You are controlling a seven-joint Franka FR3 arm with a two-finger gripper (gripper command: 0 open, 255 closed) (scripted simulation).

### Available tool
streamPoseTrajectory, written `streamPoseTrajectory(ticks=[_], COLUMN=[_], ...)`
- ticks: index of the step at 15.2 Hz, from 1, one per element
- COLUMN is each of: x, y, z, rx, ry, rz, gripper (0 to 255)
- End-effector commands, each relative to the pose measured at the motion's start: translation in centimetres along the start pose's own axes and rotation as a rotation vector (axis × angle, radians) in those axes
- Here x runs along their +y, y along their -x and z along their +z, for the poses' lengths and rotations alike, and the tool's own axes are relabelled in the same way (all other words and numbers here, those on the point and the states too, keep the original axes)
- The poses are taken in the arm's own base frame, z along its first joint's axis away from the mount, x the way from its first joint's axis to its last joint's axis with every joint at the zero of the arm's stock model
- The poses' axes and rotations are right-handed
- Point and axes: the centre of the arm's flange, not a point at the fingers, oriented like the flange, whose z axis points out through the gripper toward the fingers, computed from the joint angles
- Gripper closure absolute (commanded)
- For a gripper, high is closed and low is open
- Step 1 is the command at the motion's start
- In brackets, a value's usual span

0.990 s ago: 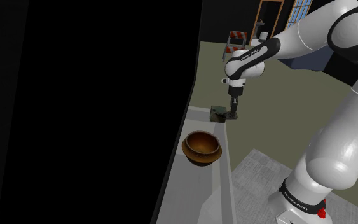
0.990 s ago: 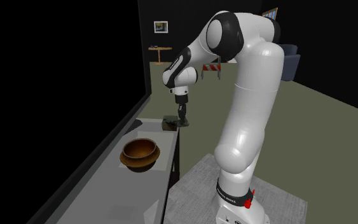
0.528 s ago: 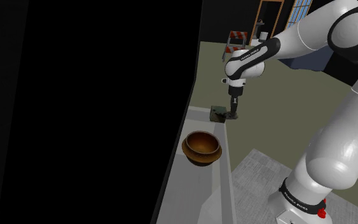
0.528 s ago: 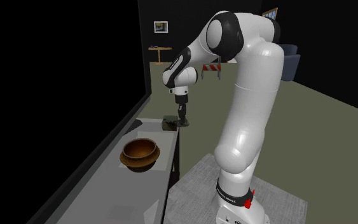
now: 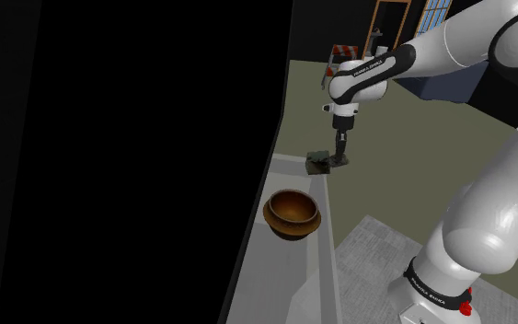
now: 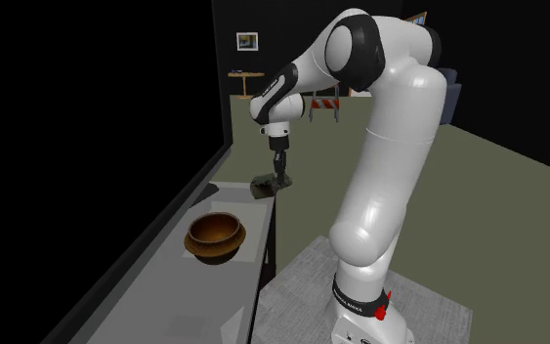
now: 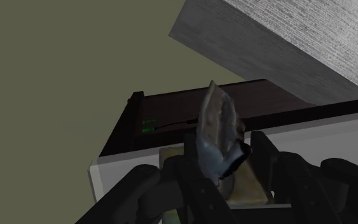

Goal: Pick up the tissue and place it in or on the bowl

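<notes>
**A:** What does the room look like, going across from the shoulder view's left?

**B:** First there's a wide black area point(image 5: 109, 156). Along its edge runs a narrow grey tabletop point(image 5: 284, 276), stretching away from the camera. Past that is an olive floor point(image 5: 404, 156), with a raised grey platform point(image 5: 376, 244) on it beside the tabletop. The white arm point(image 5: 487, 212) stands at the right and reaches back over the tabletop's far end. Far back on the floor there's a red-and-white striped barrier point(image 6: 323, 104), and a framed picture point(image 6: 247, 40) hangs on the dark wall.

**A:** And the tissue?

**B:** In the wrist view the tissue point(image 7: 217, 137) is a pale grey, crumpled sheet standing on edge, with creases running along it. In the two outer views it looks like a small dark box.

**A:** Where is it?

**B:** It's at the far end of the tabletop, hanging from the gripper point(image 5: 339, 162). The gripper points straight down and is pinching the tissue. The tissue seems just clear of the surface, though I can't be certain.

**A:** What about containers?

**B:** There's one round brown bowl point(image 5: 292, 227), upright on the tabletop and nearer the camera than the tissue. The two are apart, and the bowl's brown inside shows right down to the bottom.
</notes>
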Motion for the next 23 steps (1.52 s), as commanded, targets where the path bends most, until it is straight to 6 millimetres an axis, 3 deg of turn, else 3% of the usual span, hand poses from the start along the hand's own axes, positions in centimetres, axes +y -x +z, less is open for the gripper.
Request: streamPoseTrajectory(ticks=[1, 23], x=[-0.2, -1.9], y=[0.1, 1.3], z=[-1.2, -12.6], rx=[0.000, 0.000], ry=[0.000, 0.000], rz=[0.000, 0.000], gripper=[255, 255])
